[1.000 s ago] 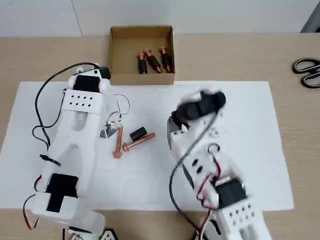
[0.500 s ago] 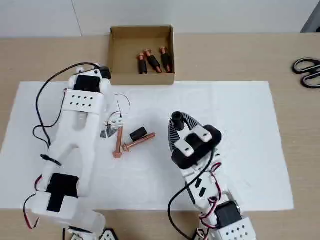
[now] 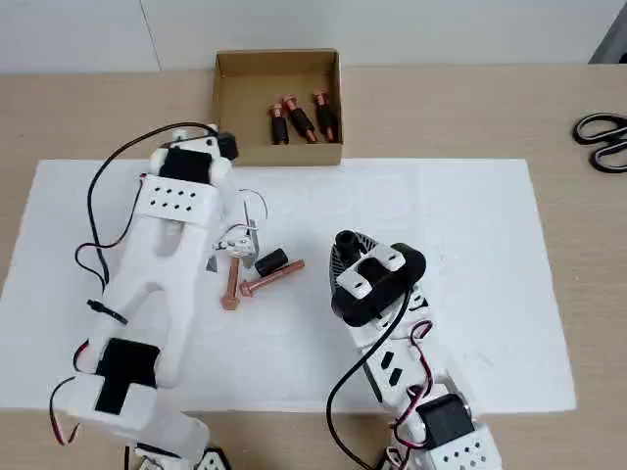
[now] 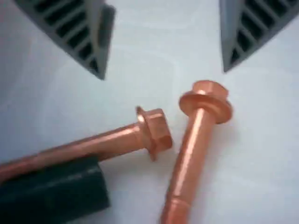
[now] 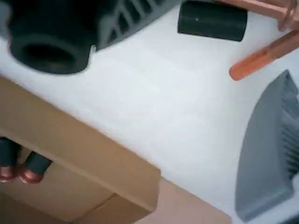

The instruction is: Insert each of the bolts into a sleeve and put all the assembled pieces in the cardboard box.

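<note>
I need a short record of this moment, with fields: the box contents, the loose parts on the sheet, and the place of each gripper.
box: cardboard box holds three assembled pieces
loose parts: two bolts with heads close together and one sleeve beside one bolt's shaft, all on the white sheet
left gripper: open, over the two bolts
right gripper: over the white sheet, to the right of the loose parts
remaining: two bolts not yet in sleeves
</note>
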